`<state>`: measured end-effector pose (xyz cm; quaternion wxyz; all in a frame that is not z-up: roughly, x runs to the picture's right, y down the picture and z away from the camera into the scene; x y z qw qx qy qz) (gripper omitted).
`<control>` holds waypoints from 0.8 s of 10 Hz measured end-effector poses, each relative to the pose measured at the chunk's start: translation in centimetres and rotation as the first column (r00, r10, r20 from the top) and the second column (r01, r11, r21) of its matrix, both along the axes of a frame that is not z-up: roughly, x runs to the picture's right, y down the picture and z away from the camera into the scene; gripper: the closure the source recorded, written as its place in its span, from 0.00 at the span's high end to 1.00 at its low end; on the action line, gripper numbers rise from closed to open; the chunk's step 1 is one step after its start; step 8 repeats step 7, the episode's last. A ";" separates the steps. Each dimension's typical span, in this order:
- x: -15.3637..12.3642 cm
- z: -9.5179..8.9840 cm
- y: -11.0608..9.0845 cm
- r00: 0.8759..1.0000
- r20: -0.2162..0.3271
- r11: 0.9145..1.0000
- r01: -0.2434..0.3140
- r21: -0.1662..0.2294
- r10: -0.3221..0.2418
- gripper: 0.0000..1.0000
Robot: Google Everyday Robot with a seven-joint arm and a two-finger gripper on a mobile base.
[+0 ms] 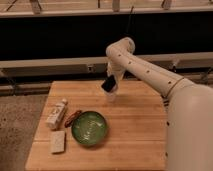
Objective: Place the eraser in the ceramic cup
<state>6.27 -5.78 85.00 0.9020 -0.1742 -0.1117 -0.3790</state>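
Item: eraser (109,83), being released from your gripper (112,86), tilted, directly above the ceramic cup (111,96) (behind the green bowl (89,128)). Status: carried over the cup, release under way.

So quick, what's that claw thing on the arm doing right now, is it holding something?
Tool: opening to release the eraser, tilted just above the ceramic cup near the back of the wooden table.

White arm bent at elbow, end effector (111,86) pointing down, releasing eraser (109,83).
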 end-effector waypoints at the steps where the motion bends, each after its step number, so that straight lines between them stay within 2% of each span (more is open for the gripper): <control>1: 0.0 0.0 0.0 1.000 0.000 1.000 0.001 0.000 -0.001 0.80; 8: -0.1 0.1 0.2 1.000 0.002 1.000 0.008 0.000 -0.008 0.80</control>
